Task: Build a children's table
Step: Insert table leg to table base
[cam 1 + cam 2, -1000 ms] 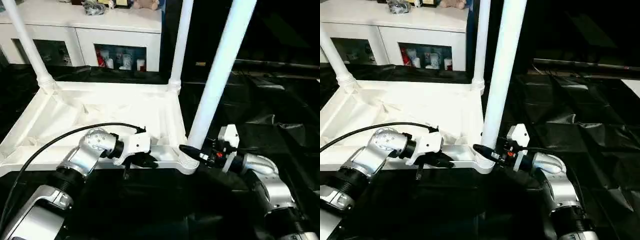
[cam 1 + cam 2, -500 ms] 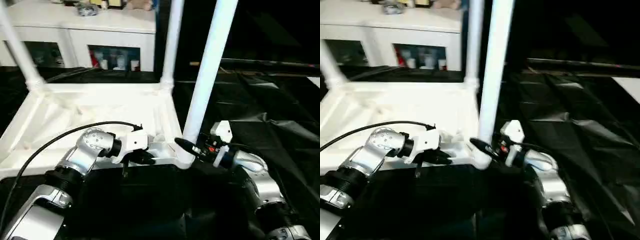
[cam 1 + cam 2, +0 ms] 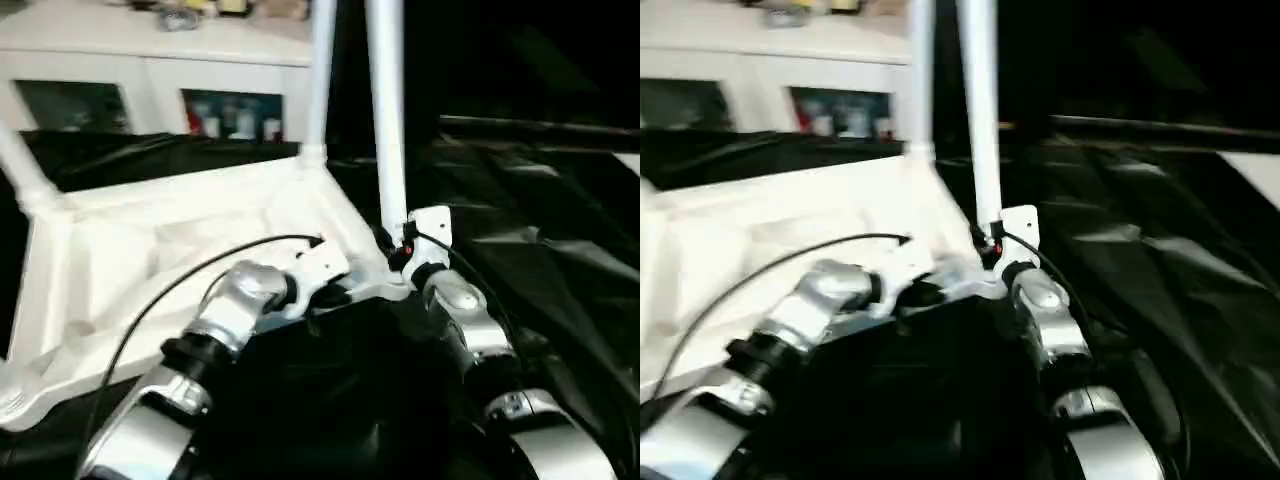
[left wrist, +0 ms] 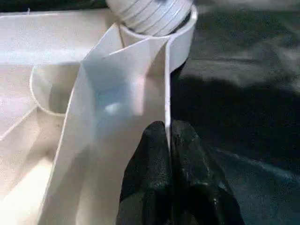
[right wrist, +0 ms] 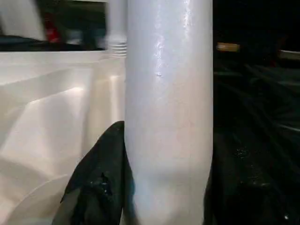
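— Looking at the table [image 3: 170, 240] first: where does it sit against the two grippers?

— It lies upside down on the black-draped bench [image 3: 560, 230], ribbed underside up, tilted. Its near edge runs right in front of both wrists. The left gripper [image 4: 169, 140] has its two black fingers pressed together on the thin upright rim wall [image 4: 140, 79] of the top, one finger on either side of that wall. Just beyond its fingertips is the corner socket [image 4: 180, 35], with the ribbed foot of a leg seated in it.

— And the right gripper?

— The right gripper [image 3: 392, 245] is closed around the near leg [image 3: 386, 110] low down, just above that same corner socket. In the right wrist view the leg [image 5: 168, 103] stands upright between the fingers: one black finger [image 5: 101, 180] lies against one side of the tube, the other is a dark shape on the far side. So it holds the leg.

— How close are the two grippers?

— Near each other, both at the same corner; the left one is just to the left of the right one, on the rim.

— Other legs?

— A second leg [image 3: 322, 75] rises from the corner beyond the right gripper, and a third [image 3: 22, 165] stands at the far corner well off to the left of the left gripper. Behind the table is a white cabinet [image 3: 150, 70].
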{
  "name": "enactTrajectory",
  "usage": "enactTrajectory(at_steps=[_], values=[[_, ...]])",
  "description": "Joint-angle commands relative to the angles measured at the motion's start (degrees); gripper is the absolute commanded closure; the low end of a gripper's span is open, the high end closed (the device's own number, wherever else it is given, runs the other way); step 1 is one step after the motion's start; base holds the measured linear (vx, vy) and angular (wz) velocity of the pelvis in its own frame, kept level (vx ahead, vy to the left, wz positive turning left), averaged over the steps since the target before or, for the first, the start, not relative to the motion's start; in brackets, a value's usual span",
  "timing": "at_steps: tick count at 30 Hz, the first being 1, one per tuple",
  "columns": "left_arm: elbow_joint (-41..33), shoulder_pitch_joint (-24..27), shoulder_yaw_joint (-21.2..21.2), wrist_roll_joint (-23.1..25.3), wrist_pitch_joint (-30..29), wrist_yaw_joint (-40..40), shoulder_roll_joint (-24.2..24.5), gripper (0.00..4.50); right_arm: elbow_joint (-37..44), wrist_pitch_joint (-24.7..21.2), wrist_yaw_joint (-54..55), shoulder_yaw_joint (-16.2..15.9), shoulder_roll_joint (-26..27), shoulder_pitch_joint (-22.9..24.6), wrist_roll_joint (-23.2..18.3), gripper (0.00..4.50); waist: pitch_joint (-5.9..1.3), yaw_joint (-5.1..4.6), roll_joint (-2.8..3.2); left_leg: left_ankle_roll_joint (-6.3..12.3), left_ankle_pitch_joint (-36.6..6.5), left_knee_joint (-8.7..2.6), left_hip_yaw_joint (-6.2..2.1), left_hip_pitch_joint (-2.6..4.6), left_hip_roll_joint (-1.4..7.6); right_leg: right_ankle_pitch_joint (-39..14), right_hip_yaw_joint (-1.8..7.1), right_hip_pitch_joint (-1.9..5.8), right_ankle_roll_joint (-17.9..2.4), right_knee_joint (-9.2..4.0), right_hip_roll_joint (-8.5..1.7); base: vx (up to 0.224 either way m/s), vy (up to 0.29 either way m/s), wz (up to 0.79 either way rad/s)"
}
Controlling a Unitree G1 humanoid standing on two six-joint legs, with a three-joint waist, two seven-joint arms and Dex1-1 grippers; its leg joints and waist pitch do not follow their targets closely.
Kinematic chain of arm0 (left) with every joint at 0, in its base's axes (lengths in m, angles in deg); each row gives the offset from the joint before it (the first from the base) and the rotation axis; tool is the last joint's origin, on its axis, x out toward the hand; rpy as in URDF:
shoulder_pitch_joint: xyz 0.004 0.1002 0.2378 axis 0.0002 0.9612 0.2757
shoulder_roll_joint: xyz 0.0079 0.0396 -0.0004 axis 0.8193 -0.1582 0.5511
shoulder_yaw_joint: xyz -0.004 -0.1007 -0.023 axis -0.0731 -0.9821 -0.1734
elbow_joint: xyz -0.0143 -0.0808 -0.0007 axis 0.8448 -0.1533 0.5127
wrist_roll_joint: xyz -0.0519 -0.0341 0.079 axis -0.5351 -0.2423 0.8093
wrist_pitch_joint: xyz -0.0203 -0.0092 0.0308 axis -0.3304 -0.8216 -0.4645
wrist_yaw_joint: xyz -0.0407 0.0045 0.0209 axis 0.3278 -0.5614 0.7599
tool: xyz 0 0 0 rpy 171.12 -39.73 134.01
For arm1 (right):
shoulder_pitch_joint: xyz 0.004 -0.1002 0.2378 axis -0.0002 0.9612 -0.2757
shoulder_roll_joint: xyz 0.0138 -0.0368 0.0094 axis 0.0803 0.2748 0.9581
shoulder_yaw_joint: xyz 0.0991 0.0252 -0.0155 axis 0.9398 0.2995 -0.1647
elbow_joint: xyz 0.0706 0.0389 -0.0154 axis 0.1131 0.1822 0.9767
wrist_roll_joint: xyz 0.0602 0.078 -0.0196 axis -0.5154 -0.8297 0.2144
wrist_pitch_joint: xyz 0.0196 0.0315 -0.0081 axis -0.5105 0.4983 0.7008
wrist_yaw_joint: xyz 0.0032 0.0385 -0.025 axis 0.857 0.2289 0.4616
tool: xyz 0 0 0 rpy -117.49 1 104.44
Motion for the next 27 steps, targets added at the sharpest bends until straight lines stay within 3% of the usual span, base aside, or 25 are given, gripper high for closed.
enactTrajectory(at_steps=[1, 6, 8, 9, 10, 12, 13, 14, 15, 16, 18, 20, 23, 25, 27], values=[[-4.87, -0.14, -0.17, -0.31, -6.47, -2.15, -2.13, 4.50, -8.70, -3.16, 2.88, 0.33, 0.89, 2.82, 1.13, 2.62, -1.63, 0.04, 0.93, -0.72, -16.75, -5.70, -1.76, -0.25, 4.18, -12.64, 3.06, 0.51, -12.55, -3.87, -5.54, 0.051, -0.003, -0.01], [-0.36, -0.17, 0.53, 1.99, 0.65, -4.62, -0.34, 4.50, -8.35, 1.30, 0.82, 0.02, 1.87, 2.18, 1.53, 2.62, -1.96, -0.05, 1.04, 1.00, -13.62, -5.28, -1.48, -0.42, 3.84, -7.55, 2.94, 0.78, -13.47, -3.75, -5.23, 0.032, -0.003, 0.01], [-0.45, 0.69, 1.20, 3.21, 8.18, -3.90, 2.95, 4.50, -5.72, 5.25, -3.04, 1.18, 1.89, 2.03, 0.33, 2.62, -2.30, -0.12, 0.85, 2.19, -10.95, -5.11, -1.46, -0.81, 3.93, -3.37, 2.86, 1.40, -14.17, -3.15, -5.23, 0.000, 0.000, 0.00], [-1.76, 1.29, 1.25, 3.03, 8.48, -3.14, 3.91, 4.50, -4.11, 6.75, -4.81, 1.79, 1.86, 2.15, -0.63, 2.62, -2.41, -0.02, 0.91, 2.73, -9.67, -4.95, -1.47, -0.90, 3.93, -1.96, 2.85, 1.56, -14.47, -2.96, -5.40, 0.000, 0.000, 0.00], [-2.56, 1.61, 1.32, 2.87, 8.76, -2.62, 4.31, 4.50, -3.21, 7.14, -5.97, 1.99, 1.86, 2.25, -1.26, 2.62, -2.71, 0.16, 1.13, 4.66, -4.97, -4.51, -1.28, -1.03, 4.03, 3.47, 2.90, 1.77, -15.44, -2.31, -5.58, 0.000, 0.000, 0.00], [-7.03, 3.41, 1.49, 1.65, 10.85, 0.78, 6.54, 4.50, 3.32, 8.02, -12.64, 3.00, 1.60, 3.11, -5.38, 2.62, -2.74, 0.07, 0.73, 7.05, -1.49, -4.14, -1.17, -1.55, 3.95, 8.26, 2.85, 2.08, -16.36, -1.71, -5.46, 0.000, 0.000, 0.00], [-7.36, 3.55, 1.47, 1.53, 10.91, 1.03, 6.69, 4.50, 3.88, 8.00, -13.13, 3.09, 1.57, 3.20, -5.73, 2.62, -2.81, 0.04, 0.87, 8.45, -0.33, -3.94, -1.23, -1.77, 4.01, 10.24, 2.86, 2.11, -16.71, -1.35, -5.54, 0.000, 0.000, 0.00], [-9.18, 4.35, 1.23, 0.64, 11.88, 2.52, 7.38, 4.50, 7.31, 7.14, -15.88, 3.56, 1.37, 3.77, -7.99, 2.62, -2.80, 0.06, 0.91, 8.89, 0.14, -3.86, -1.11, -1.58, 4.01, 10.47, 2.82, 1.87, -16.91, -1.44, -5.46, 0.000, 0.000, 0.00], [-10.91, 5.07, 0.40, -1.22, 11.75, 4.50, 7.73, 4.22, 10.54, 6.44, -18.20, 3.77, 0.91, 4.26, -9.62, 2.62, -2.85, 0.08, 0.82, 9.27, 0.73, -3.65, -1.07, -1.60, 3.94, 11.30, 2.90, 1.96, -17.18, -1.26, -5.42, 0.000, 0.000, 0.00], [-15.48, 6.35, -2.15, -6.16, 9.24, 8.13, 8.51, 4.04, 17.48, 4.39, -22.96, 3.30, -0.82, 5.38, -12.32, 2.62, -3.29, 0.19, 0.68, 10.69, 4.16, -3.19, -1.07, -1.72, 3.87, 16.56, 3.00, 2.21, -17.98, -0.44, -5.19, 0.000, 0.000, 0.00], [-17.48, 6.76, -3.28, -8.41, 7.57, 9.30, 9.00, 3.93, 20.47, 3.46, -25.01, 3.00, -1.68, 5.89, -13.28, 2.62, -3.31, 0.24, 0.59, 12.67, 7.23, -2.74, -0.97, -2.02, 3.67, 21.21, 2.81, 1.95, -18.75, 0.25, -4.91, 0.000, 0.000, 0.00], [-18.77, 6.67, -4.78, -11.40, 5.79, 11.88, 10.07, 3.74, 23.31, 1.44, -27.23, 2.70, -2.68, 6.46, -14.75, 2.62, -3.26, 0.55, 0.75, 13.35, 7.59, -2.51, -0.78, -1.80, 3.68, 20.45, 2.79, 1.47, -19.51, 0.28, -4.83, 0.000, 0.000, 0.00], [-19.11, 5.14, -9.40, -18.82, 3.74, 17.61, 11.95, 3.56, 29.52, -3.73, -32.04, 1.91, -4.93, 8.51, -17.83, 2.62, -2.50, 0.97, 0.57, 12.27, 3.37, -2.82, -0.54, -1.66, 3.74, 12.01, 2.74, 1.01, -18.99, -0.31, -4.59, 0.000, 0.000, 0.00], [-18.72, 3.52, -11.75, -22.12, 2.00, 19.71, 12.15, 3.42, 32.55, -6.34, -34.27, 1.62, -6.02, 9.93, -19.51, 2.62, -2.08, 1.50, 0.68, 9.39, -1.00, -3.21, -0.40, -1.22, 3.77, 3.68, 2.86, 0.88, -17.68, -1.09, -4.61, 0.000, 0.000, 0.00], [-17.79, 1.60, -14.09, -24.35, 0.77, 19.27, 11.26, 3.29, 34.43, -8.24, -35.14, 1.63, -6.58, 10.84, -20.87, 2.62, -1.89, 1.67, 0.55, 7.36, -2.74, -3.42, -0.30, -1.26, 3.61, 0.34, 2.94, 0.88, -16.89, -1.40, -4.53, 0.000, 0.000, 0.00]])
